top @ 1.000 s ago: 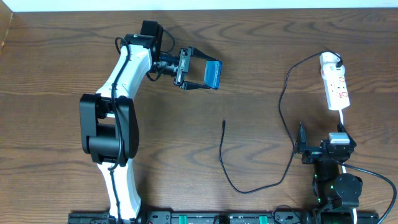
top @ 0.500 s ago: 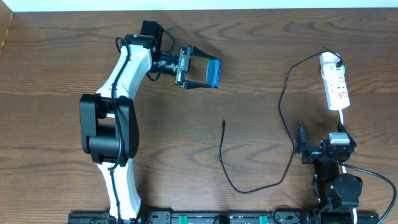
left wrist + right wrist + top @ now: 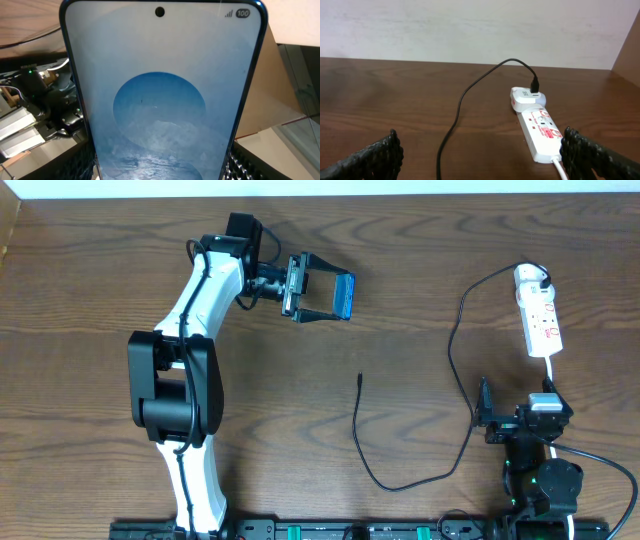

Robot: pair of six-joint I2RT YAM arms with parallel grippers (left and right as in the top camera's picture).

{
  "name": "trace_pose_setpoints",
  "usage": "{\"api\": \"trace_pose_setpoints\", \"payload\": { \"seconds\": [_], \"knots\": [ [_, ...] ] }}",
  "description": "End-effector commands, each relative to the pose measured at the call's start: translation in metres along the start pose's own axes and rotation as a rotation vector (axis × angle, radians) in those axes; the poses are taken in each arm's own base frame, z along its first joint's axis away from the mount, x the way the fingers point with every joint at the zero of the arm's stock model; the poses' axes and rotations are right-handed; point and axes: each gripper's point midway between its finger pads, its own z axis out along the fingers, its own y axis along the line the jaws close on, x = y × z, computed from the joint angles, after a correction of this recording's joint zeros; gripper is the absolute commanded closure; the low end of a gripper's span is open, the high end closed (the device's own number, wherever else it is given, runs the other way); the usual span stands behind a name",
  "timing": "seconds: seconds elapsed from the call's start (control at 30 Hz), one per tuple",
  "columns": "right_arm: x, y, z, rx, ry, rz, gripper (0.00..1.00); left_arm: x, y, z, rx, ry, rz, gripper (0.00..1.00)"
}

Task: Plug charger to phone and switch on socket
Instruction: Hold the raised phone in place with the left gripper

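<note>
Gripping phone [image 3: 344, 297], left gripper [image 3: 337, 298] hovers; charger [image 3: 451, 350] seemingly sits in socket [image 3: 541, 320].

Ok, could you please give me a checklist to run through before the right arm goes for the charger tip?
1. The phone is clamped in the left gripper: ok.
2. The right gripper is open and empty: ok.
3. The charger tip lies free on the table, nothing over it: ok.
4. Its other end is seated in the adapter at the socket: ok.
5. The phone's port is turned toward the tip: cannot tell.
6. Position of the socket's switch: cannot tell.
</note>
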Motion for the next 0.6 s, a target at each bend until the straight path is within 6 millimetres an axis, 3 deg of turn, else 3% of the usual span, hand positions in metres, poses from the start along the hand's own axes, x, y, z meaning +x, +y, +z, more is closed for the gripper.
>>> {"api": "trace_pose_setpoints", "payload": {
  "seconds": [0.0,0.57],
  "knots": [
    [0.0006,-0.0028,-0.0002,0.014,0.001,-0.008,0.01,0.0268,-0.0140,-0.0040,0.032,0.056,0.060,0.93],
    [-0.0005,-0.0028,-0.0003,0.014,-0.004,-0.008,0.01,0.0267,-0.0140,-0.0040,0.033,0.055,0.091,0.93]
  ]
}}
